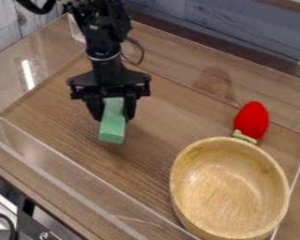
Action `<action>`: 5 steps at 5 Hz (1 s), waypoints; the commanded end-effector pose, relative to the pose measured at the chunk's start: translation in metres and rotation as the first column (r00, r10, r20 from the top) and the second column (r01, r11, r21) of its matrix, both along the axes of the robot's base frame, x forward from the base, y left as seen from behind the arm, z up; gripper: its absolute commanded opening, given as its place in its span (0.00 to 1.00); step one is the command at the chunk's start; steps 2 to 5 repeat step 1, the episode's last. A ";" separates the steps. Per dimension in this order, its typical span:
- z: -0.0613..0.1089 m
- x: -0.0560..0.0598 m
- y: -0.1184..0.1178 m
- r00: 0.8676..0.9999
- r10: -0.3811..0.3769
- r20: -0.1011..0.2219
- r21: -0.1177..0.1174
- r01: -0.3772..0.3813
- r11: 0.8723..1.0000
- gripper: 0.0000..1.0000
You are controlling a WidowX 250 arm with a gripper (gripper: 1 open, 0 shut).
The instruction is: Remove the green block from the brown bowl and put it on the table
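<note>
The black pincer [112, 105] points straight down, pinching the green block [112, 125], whose lower end hangs above the wood-grain table [178, 108], while the brown bowl [228, 192] lies well off to its right below, within clear acrylic walls [65, 178].

The black arm reaches down from the upper left, its wrist upright and the gripper [112, 111] pointing straight down at the table. The two dark fingers [94, 107] stand spread apart, one on each side of the green block [112, 125], clasping its upper end.
</note>
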State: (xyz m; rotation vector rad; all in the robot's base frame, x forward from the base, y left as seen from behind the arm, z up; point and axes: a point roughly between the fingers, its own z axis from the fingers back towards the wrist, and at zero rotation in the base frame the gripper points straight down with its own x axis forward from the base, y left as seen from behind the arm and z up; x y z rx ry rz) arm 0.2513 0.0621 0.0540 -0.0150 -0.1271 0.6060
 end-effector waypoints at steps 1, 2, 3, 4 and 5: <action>0.011 0.004 -0.007 0.999 -0.015 0.038 0.008 0.015 1.000 0.00; 0.011 0.004 -0.007 0.999 -0.015 0.038 0.008 0.015 1.000 0.00; 0.011 0.004 -0.007 0.999 -0.015 0.038 0.008 0.015 1.000 0.00; 0.011 0.004 -0.007 0.999 -0.015 0.038 0.008 0.015 1.000 0.00; 0.011 0.004 -0.007 0.999 -0.015 0.038 0.008 0.015 1.000 0.00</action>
